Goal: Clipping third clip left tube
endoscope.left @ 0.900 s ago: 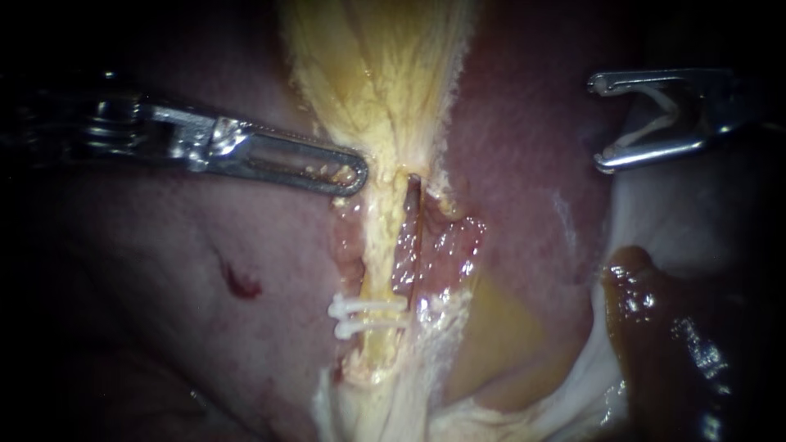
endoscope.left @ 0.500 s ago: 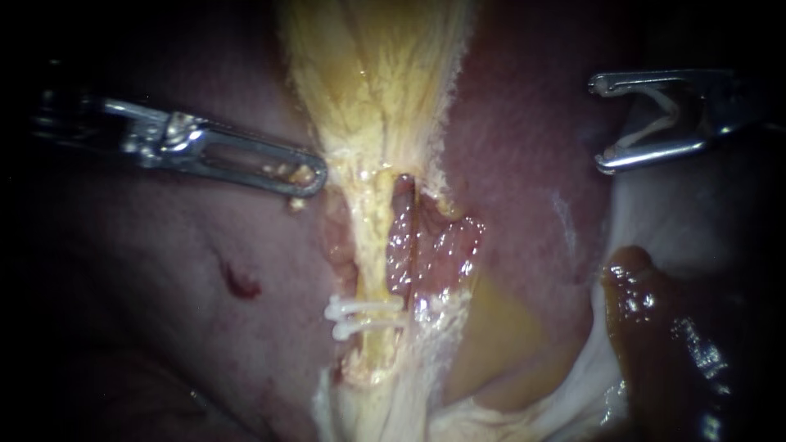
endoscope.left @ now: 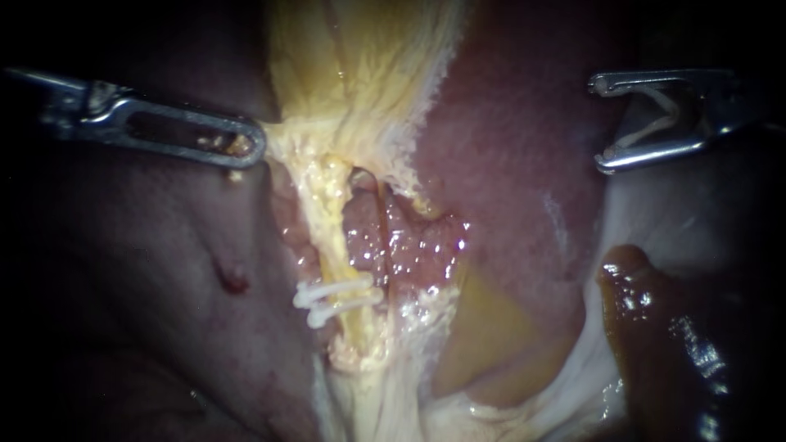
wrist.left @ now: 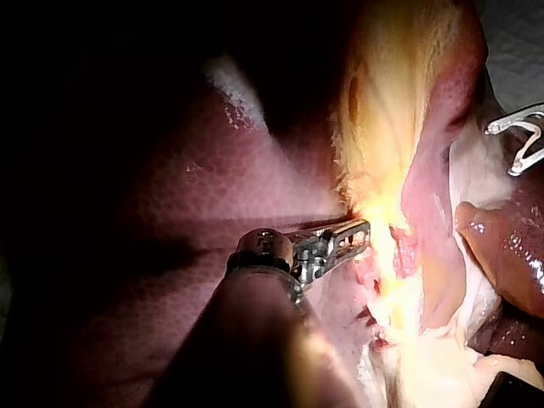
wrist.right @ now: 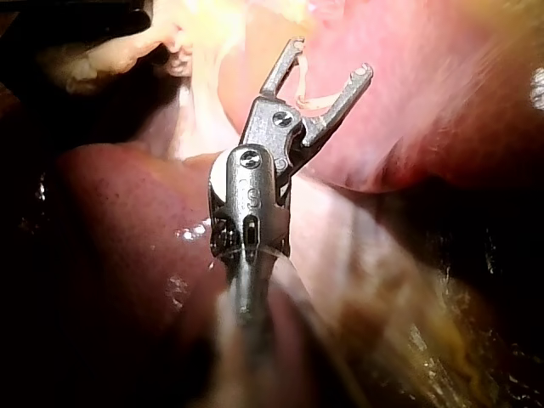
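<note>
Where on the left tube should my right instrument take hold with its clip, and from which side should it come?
Probably the bare stretch of left tube above the two clips, from the right: the right instrument sets its loaded clip crosswise around it. The left instrument, shut on yellow tissue, holds it taut and upright.

This is a surgical practice bench, seen from very close in. Wet, dark red liver point(endoscope.left: 524, 147) and pale yellow tissue point(endoscope.left: 360, 74) fill the endoscope view under one hard light, with blackness all round. Two slim steel tools reach in. The left instrument point(endoscope.left: 246, 149) grips the pale yellow tissue, and the right instrument point(endoscope.left: 600, 123) carries a white clip point(endoscope.left: 655, 127) at its tip. Two more clips point(endoscope.left: 336, 299) sit across a tube point(endoscope.left: 327, 221). In the left wrist view a gridded surface point(wrist.left: 514, 42) shows past the organ's edge.
</note>
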Motion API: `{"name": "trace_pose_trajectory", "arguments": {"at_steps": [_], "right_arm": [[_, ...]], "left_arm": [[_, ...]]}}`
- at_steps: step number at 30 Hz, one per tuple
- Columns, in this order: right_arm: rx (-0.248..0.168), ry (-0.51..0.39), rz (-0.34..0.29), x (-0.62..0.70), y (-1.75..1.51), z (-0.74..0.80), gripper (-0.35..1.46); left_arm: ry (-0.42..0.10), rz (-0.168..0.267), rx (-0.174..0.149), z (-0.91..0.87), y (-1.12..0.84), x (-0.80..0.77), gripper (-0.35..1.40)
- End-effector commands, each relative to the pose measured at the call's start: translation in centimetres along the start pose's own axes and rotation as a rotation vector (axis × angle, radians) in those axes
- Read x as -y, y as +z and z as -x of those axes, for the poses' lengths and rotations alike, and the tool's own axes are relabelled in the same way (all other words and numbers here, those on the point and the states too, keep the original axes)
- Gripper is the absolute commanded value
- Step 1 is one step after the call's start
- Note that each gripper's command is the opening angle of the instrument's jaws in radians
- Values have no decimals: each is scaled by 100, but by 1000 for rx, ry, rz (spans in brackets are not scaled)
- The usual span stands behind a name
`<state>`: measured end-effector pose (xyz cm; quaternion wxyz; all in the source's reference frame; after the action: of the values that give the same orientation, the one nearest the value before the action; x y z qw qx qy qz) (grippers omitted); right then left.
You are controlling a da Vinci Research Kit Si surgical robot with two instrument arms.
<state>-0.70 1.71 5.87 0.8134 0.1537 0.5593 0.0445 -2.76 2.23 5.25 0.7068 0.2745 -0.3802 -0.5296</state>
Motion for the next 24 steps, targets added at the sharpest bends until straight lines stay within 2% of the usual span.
{"name": "trace_pose_trajectory", "arguments": {"at_steps": [1,9,15,24], "right_arm": [[0,0,-1,0,0,0,50],[8,-5,-2,6,9,0,50],[18,-6,-19,20,31,-1,49],[7,28,-50,38,70,-5,49]], "left_arm": [[-1,-2,2,0,0,0,-35],[-1,-2,3,0,0,0,-35],[0,-1,3,-1,0,0,-35],[-1,0,4,-2,1,1,-35]]}}
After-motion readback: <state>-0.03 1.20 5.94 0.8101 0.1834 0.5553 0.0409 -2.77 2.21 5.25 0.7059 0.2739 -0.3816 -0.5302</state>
